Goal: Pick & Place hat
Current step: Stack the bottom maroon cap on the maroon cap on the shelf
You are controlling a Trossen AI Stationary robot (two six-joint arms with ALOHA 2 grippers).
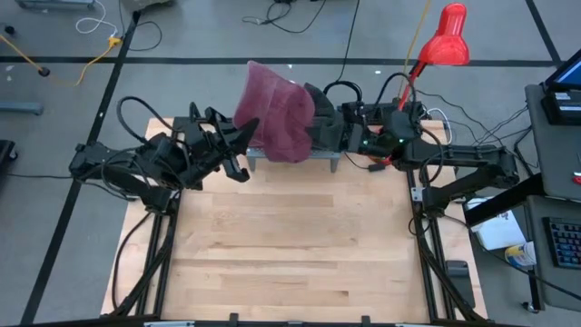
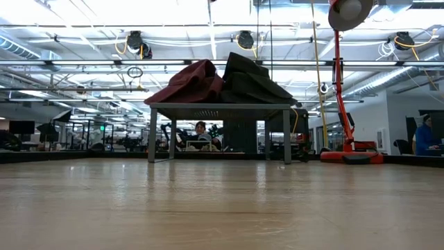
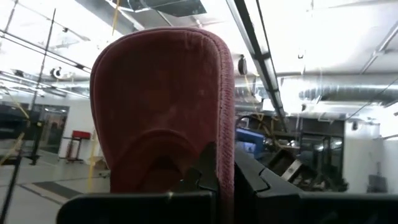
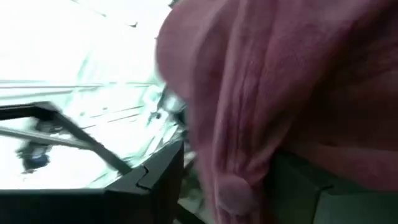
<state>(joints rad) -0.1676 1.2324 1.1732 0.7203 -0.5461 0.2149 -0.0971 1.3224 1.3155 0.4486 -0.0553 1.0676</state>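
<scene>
The hat (image 1: 277, 120) is soft, matt maroon cloth with a fuzzy, ribbed nap. The bench (image 1: 290, 254) is pale, smooth wood with a faint sheen. The stand (image 2: 218, 107) looks like matt grey metal. The lamp (image 1: 445, 38) is glossy red.
</scene>
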